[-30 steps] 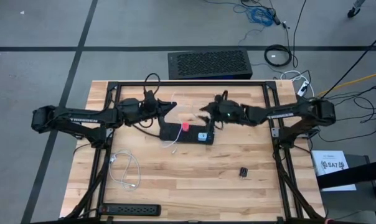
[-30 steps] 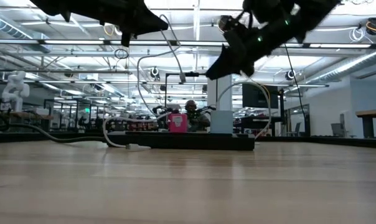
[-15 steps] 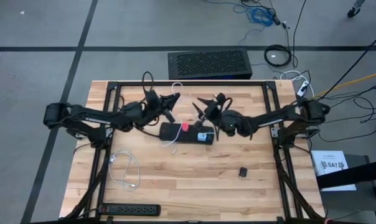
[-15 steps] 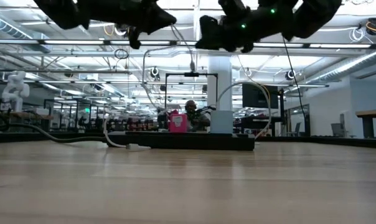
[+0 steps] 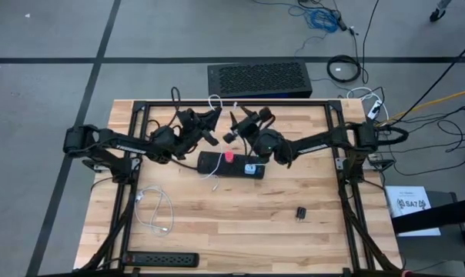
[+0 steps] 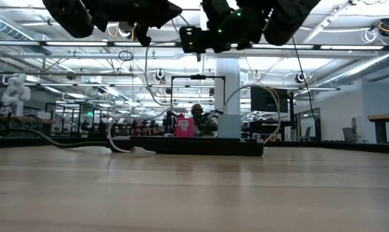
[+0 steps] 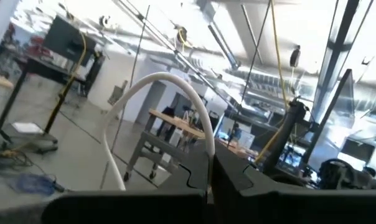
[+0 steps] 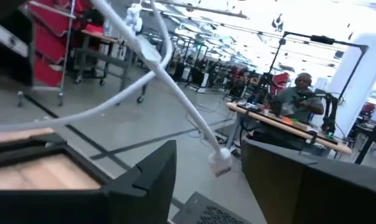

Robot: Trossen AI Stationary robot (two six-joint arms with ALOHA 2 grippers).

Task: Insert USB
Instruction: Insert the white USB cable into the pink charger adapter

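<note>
A white USB cable point(image 5: 214, 100) rises in a loop above the far middle of the table. My left gripper point(image 5: 215, 117) is shut on it. The cable's white plug end point(image 8: 220, 162) hangs free between the fingers of my open right gripper point(image 5: 234, 123), which faces the left one; the plug touches neither finger. Below both, a black hub point(image 5: 231, 164) lies flat on the wood, with a pink block point(image 5: 229, 156) and a pale block point(image 6: 229, 125) standing on it. My left gripper pinches the white cable point(image 7: 208, 163) between its two shut fingers, a short way back from the plug end. The fingers slant upward toward the table's far right. The cable arches up out of the fingertips, clear of the table, and drops away slack toward the hub.
A second white cable point(image 5: 155, 209) lies coiled near the left front. A small black part point(image 5: 302, 212) lies right of centre and a black power strip point(image 5: 160, 259) at the near edge. A black mesh box point(image 5: 259, 79) stands beyond the far edge. A black frame point(image 5: 140, 115) borders the table.
Both grippers have tipped up, the left from roughly level to pointing somewhat upward, the right from slanting down to roughly level. My right gripper has swung toward the table's far left, up close to the left gripper. My left gripper has shifted a little toward the far edge, carrying the cable loop higher.
</note>
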